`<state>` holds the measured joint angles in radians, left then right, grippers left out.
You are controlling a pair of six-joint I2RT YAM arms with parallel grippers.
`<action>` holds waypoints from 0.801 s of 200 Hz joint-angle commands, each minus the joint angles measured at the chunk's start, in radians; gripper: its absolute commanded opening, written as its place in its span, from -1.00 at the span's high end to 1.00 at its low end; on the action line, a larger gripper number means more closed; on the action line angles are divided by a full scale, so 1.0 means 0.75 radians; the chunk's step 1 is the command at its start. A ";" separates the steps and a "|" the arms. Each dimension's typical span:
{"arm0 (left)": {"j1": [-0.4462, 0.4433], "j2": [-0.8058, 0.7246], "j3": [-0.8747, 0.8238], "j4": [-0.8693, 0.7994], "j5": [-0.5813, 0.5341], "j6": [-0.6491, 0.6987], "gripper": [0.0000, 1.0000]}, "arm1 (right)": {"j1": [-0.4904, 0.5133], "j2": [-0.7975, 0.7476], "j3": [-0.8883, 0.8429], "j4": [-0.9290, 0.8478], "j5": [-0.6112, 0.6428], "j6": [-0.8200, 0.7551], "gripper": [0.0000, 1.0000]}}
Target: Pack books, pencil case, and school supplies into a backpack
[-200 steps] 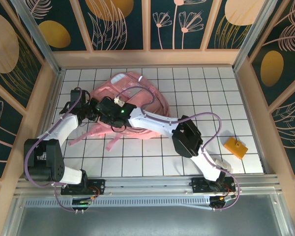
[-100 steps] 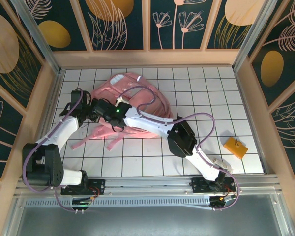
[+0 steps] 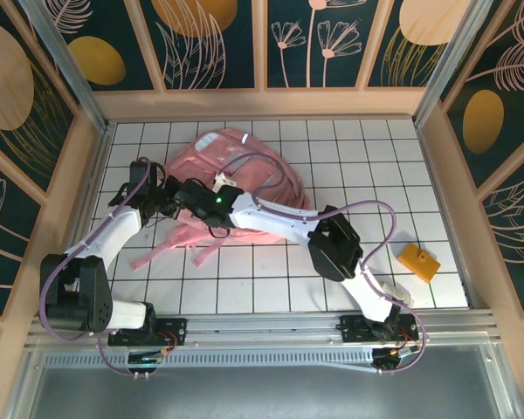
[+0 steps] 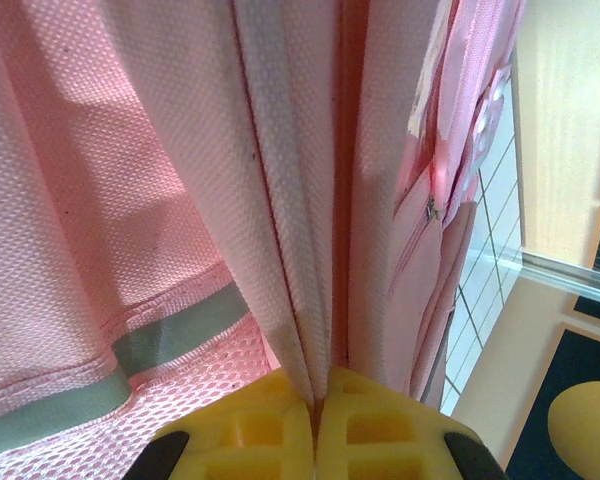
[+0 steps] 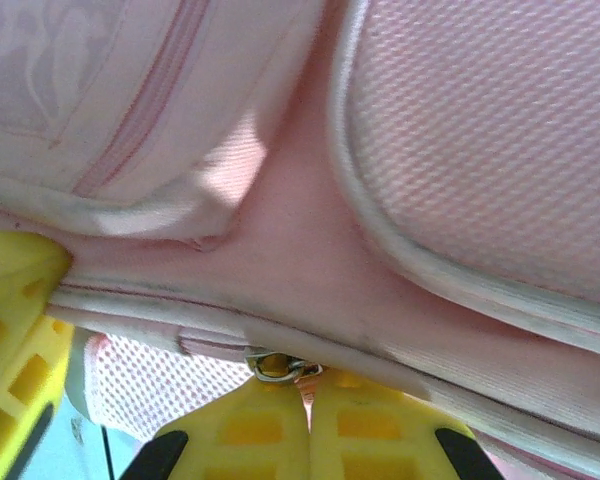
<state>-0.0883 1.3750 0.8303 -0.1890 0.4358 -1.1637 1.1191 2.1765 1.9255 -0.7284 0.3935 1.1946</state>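
Note:
The pink backpack (image 3: 249, 170) lies at the back left of the table, its straps trailing toward me. My left gripper (image 3: 163, 201) is at the bag's left edge. In the left wrist view its yellow fingers (image 4: 270, 425) are shut on a fold of the backpack's pink fabric (image 4: 310, 250). My right gripper (image 3: 186, 198) sits right beside it, shut on the metal zipper pull (image 5: 273, 365) along a seam of the backpack (image 5: 310, 250). One of the school supplies, a small orange-yellow block (image 3: 417, 261), lies at the right. The books and pencil case are hidden.
Wooden walls enclose the white gridded table (image 3: 367, 166) at the back and on both sides. The right arm's elbow (image 3: 332, 246) hangs over the middle of the table. The left gripper's yellow finger (image 5: 10, 330) stands close to the right gripper's left.
The right gripper has closed onto the zipper pull. Its arm has swung slightly, and the backpack's straps have shifted a little. The left gripper has kept its hold.

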 commanded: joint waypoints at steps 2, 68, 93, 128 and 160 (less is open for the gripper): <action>0.019 0.000 0.036 -0.072 -0.131 -0.062 1.00 | -0.068 -0.176 -0.165 0.001 -0.013 -0.059 1.00; 0.041 0.089 0.098 -0.024 -0.245 0.007 1.00 | -0.186 -0.449 -0.621 0.124 -0.204 -0.147 1.00; 0.048 0.107 0.120 -0.032 -0.251 0.027 1.00 | -0.218 -0.510 -0.687 0.207 -0.257 -0.309 1.00; 0.048 0.114 0.067 0.004 -0.210 0.005 1.00 | -0.225 -0.533 -0.690 0.279 -0.313 -0.536 0.74; 0.048 0.114 0.000 0.045 -0.166 -0.019 1.00 | -0.216 -0.453 -0.594 0.177 -0.332 -0.519 0.20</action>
<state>-0.0742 1.4551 0.8608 -0.1684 0.3573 -1.1481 0.9684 1.8202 1.4277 -0.5213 0.1200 0.8425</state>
